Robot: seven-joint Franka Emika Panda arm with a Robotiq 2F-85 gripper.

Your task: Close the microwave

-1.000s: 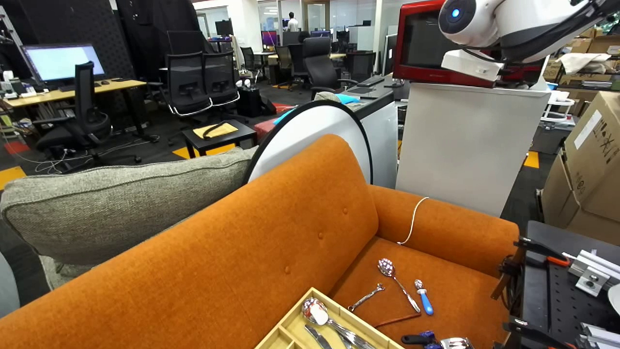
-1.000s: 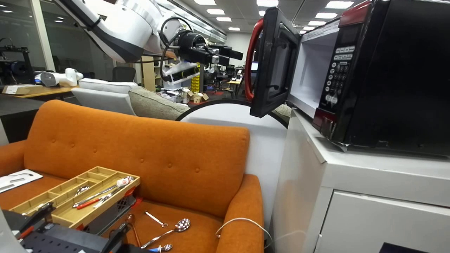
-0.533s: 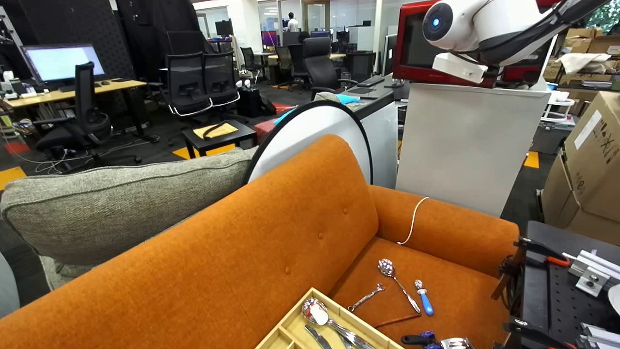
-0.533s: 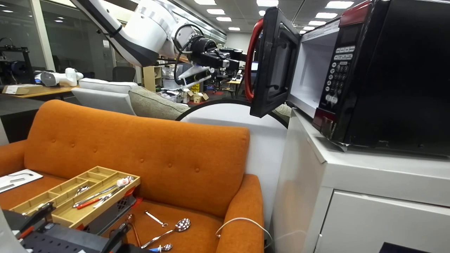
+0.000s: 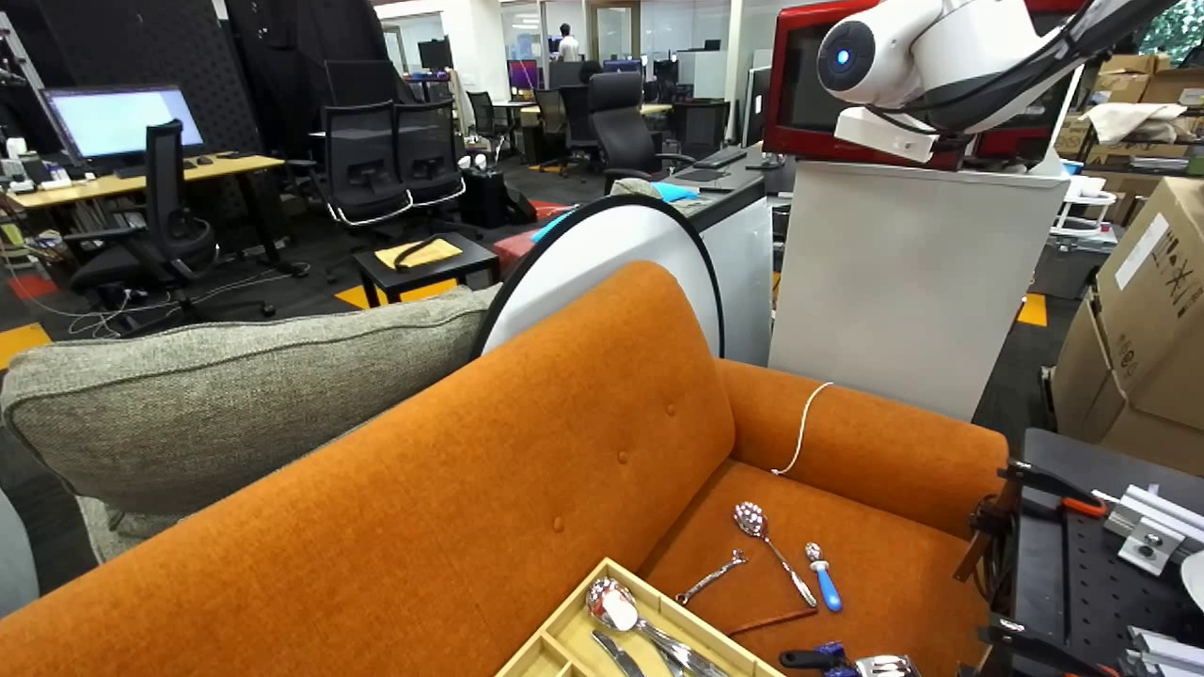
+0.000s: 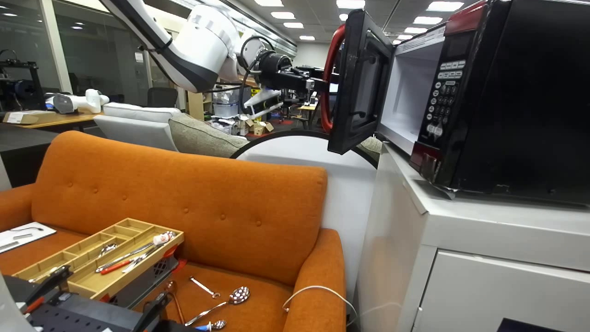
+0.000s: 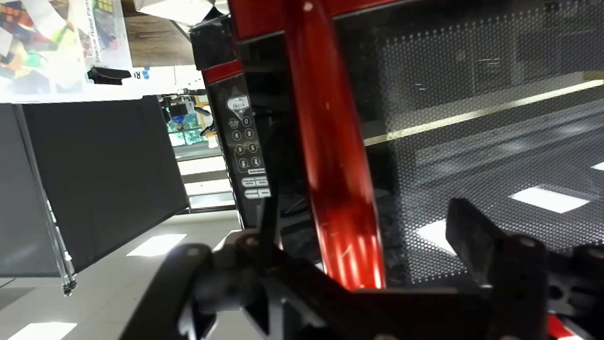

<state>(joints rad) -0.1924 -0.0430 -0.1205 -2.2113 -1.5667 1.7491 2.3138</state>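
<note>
On the microwave (image 6: 481, 101), the door (image 6: 355, 92) is swung out from the front. The part set closest to the tool (image 7: 365, 215) is the curved red handle (image 7: 332, 132), its glossy length streaked with light in the wrist view. Behind it, a dark window (image 7: 472, 156) is backed by dotted mesh and crossed by reflections. Past the door, in an exterior view, a pale cavity (image 6: 412, 87) is exposed, bordered by a black control panel (image 6: 445, 92) with light buttons and red trim above and below. Farther back, a plain black side wall (image 6: 539, 101) is seen, and the whole microwave is carried on a white worktop (image 6: 498, 213).

From the arm (image 6: 203, 46), the tool is extended toward the handle, at roughly its mid-height. The fingers (image 7: 467, 231) are spread wide apart, and in the wrist view the handle is framed between them. Whether it is touched by either one cannot be told for certain, as the fingertips are dark and blurred. Beyond the handle, the door's outer face is turned to the tool; the cavity and the side wall are placed farther off, past it.
</note>
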